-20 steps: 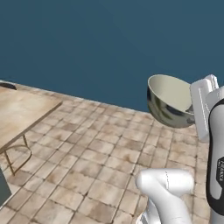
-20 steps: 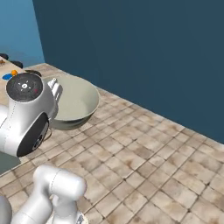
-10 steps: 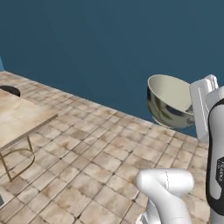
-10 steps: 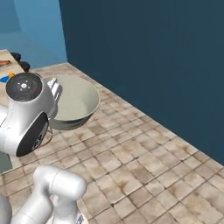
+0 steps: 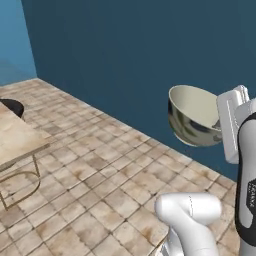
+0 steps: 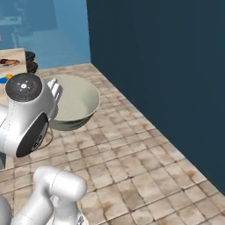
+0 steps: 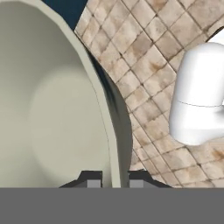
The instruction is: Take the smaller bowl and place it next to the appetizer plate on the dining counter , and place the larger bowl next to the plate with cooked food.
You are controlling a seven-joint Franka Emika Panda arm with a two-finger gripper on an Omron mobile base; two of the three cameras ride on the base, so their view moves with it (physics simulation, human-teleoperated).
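The larger bowl [image 5: 194,116], cream inside and dark and glossy outside, hangs in the air tilted on its side. My gripper [image 5: 221,131] is shut on its rim. From the right base view the larger bowl [image 6: 75,103] sits just right of my gripper [image 6: 56,93]. In the hand view, the bowl's rim [image 7: 105,109] runs between the two fingertips [image 7: 90,179] of my gripper [image 7: 114,179]. A corner of the dining counter [image 5: 17,141] shows at the left. At the far left are the plate with cooked food [image 6: 8,62] and a bit of the blue appetizer plate [image 6: 2,81]. The smaller bowl is out of view.
Brown tiled floor [image 5: 90,190] spreads below the arm. A dark blue wall [image 6: 167,66] stands close ahead and to the right. A dark stool seat [image 5: 13,107] sits beside the counter corner, with more dark stools [image 6: 30,61] by the far counter.
Both base views have swung: the counter slid left and the blue wall fills more of the picture. The larger bowl stays held in the same pose by the shut gripper.
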